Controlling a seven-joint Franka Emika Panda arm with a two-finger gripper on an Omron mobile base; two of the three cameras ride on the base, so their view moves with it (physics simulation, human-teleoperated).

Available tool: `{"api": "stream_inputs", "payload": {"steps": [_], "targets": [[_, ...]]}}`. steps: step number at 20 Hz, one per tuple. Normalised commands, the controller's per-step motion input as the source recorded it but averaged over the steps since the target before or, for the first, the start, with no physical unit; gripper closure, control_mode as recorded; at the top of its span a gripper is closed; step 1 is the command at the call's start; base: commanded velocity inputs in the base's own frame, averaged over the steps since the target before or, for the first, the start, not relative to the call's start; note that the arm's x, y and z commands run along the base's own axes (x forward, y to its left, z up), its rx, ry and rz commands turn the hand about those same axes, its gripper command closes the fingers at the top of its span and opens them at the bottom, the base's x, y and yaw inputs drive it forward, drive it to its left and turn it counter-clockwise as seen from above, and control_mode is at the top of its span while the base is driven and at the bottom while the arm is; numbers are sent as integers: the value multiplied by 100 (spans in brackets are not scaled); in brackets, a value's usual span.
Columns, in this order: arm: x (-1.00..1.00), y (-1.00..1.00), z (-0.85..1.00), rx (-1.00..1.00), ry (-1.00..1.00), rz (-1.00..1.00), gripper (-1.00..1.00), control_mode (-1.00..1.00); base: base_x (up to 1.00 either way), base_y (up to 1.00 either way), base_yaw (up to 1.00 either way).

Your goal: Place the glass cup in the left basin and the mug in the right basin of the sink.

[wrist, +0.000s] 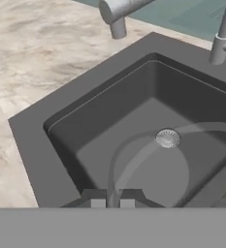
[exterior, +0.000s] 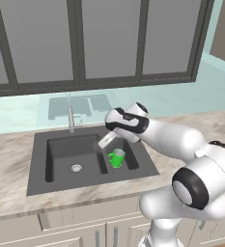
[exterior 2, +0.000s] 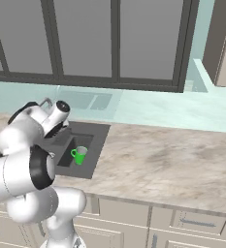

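Note:
My gripper (wrist: 112, 199) is shut on the wall of the glass cup (wrist: 130, 168), a see-through greyish tumbler. The hand view looks through the cup at the left basin (wrist: 129, 106) and its silver drain (wrist: 167, 138). In the left base view the glass cup (exterior: 106, 140) hangs tilted over the sink (exterior: 39, 144), near the divider at the right side of the left basin (exterior: 65, 154). The green mug (exterior: 117, 157) stands upright in the right basin (exterior: 132, 161). In the right base view, the mug (exterior 2: 78, 155) also stands in the sink (exterior 2: 97, 145).
The slim silver faucet (exterior: 71, 118) stands behind the left basin, close to the hand, and its spout (wrist: 115, 13) reaches across the top of the hand view. Marble counter (exterior: 10, 164) surrounds the sink. Dark-framed windows (exterior: 109, 43) rise behind.

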Motion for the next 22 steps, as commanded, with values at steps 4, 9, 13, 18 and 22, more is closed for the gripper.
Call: {"api": "stream_inputs", "payload": {"steps": [4, 9, 13, 18, 22], "targets": [[13, 25, -24, 0, 0, 1, 100, -100, 0, 0, 0], [7, 24, -24, -1, 0, 0, 100, -100, 0, 0, 0], [7, 22, -26, -9, 0, 0, 100, -100, 0, 0, 0], [11, 15, -20, -13, 0, 0, 100, -100, 0, 0, 0], [14, 10, -17, -13, 0, 0, 100, -100, 0, 0, 0]]}}
